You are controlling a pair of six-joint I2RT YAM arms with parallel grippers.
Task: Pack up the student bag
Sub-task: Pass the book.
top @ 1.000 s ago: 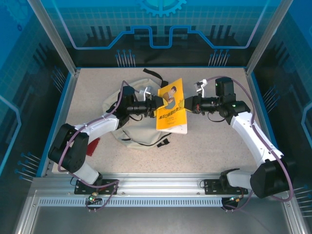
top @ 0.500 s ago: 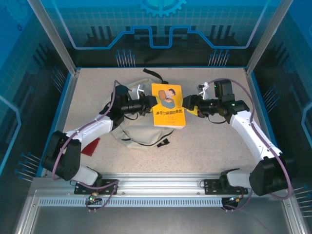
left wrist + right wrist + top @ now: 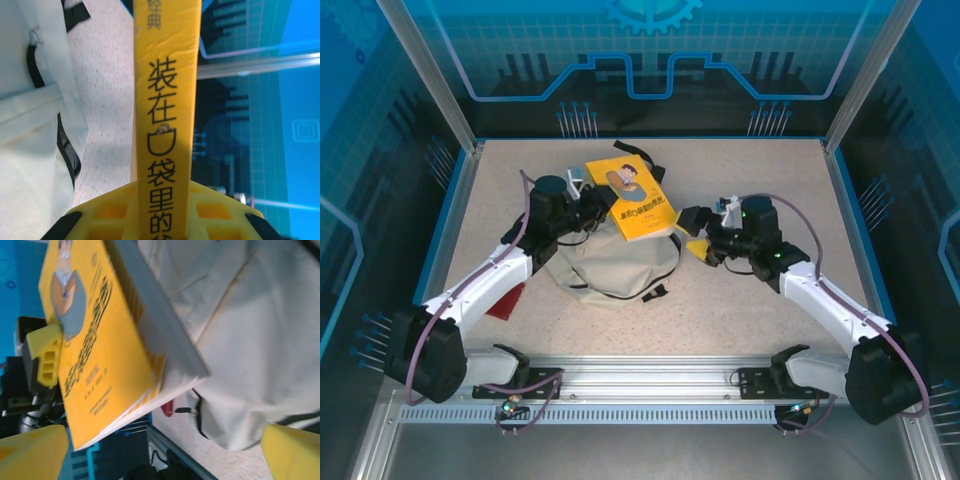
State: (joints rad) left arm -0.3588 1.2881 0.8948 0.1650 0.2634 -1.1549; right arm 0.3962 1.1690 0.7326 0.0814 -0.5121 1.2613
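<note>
While left gripper point(image 3: 601, 205) clamps book point(image 3: 634, 200), seemingly above student bag point(image 3: 610, 268), right gripper point(image 3: 693, 232) gapes.

Left tool point(image 3: 602, 205) clamped, right tool point(image 3: 693, 232) spread.

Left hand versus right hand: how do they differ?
The left hand is shut on the yellow book at its spine; the right hand is open, empty. The left hand touches the book; the right hand sits apart from it, beside the student bag. Both have yellow fingers.

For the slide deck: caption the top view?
Left gripper holds a yellow book over the cream student bag; right gripper open beside it.
</note>
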